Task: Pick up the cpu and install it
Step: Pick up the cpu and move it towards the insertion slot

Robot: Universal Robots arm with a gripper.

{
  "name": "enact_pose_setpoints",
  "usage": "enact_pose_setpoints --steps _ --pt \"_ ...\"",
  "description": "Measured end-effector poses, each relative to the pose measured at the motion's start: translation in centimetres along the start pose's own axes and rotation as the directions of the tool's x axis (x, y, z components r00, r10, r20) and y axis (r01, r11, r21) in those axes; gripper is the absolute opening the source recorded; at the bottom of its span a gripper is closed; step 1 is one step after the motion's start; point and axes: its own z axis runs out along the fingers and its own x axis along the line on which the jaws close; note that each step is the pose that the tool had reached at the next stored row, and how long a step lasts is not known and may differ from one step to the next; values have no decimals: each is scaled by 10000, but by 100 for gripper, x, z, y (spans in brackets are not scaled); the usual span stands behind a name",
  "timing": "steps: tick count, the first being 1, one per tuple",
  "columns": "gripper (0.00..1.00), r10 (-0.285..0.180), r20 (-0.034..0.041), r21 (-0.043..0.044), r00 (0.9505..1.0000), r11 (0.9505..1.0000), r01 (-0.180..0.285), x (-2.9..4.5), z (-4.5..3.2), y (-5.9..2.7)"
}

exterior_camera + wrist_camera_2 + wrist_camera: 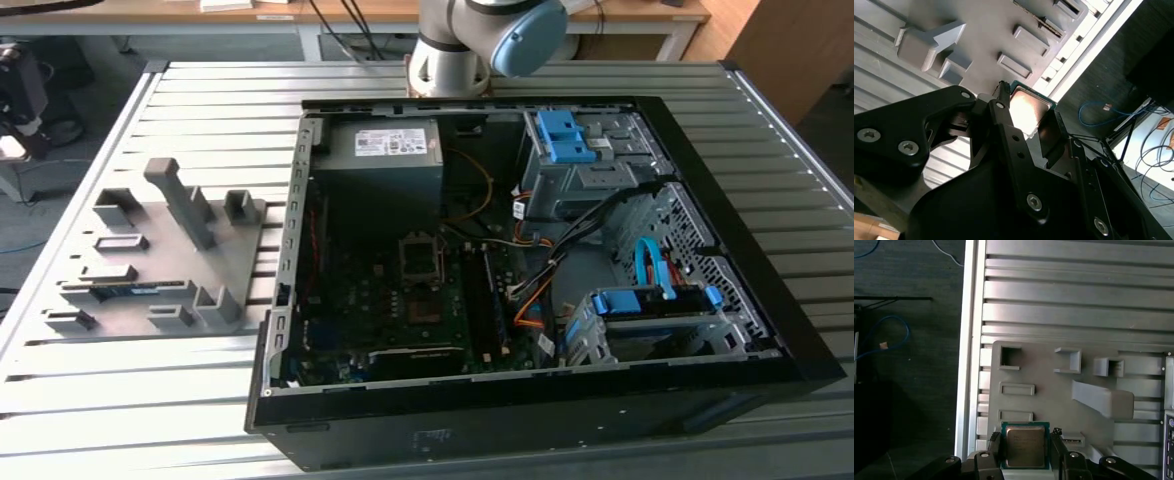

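The cpu (pixel 1025 444) is a small square chip with a pale metal top and a green rim. In both wrist views it sits between my two black fingers (pixel 995 447), held well above the grey fixture plate (pixel 1054 405). My gripper (pixel 1025 449) is shut on its two opposite edges. In the second wrist view the cpu (pixel 1026 107) catches a warm glare between the finger links of the gripper (pixel 1029 114). In the exterior view the open computer case (pixel 747 300) lies on the table, with the bare socket (pixel 420 258) on its motherboard.
The fixture plate (pixel 160 250) with raised grey blocks lies at the exterior view's left of the case and holds a thin memory stick (pixel 127 290). Inside the case are a grey power-supply box (pixel 387 165), blue drive brackets (pixel 567 135) and loose cables (pixel 547 280). The arm's base (pixel 454 60) stands behind the case.
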Motion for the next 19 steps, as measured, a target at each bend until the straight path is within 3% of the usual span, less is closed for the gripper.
enact_pose_setpoints --steps 19 --pt "47 0 1 -3 10000 10000 0 -3 -346 8"
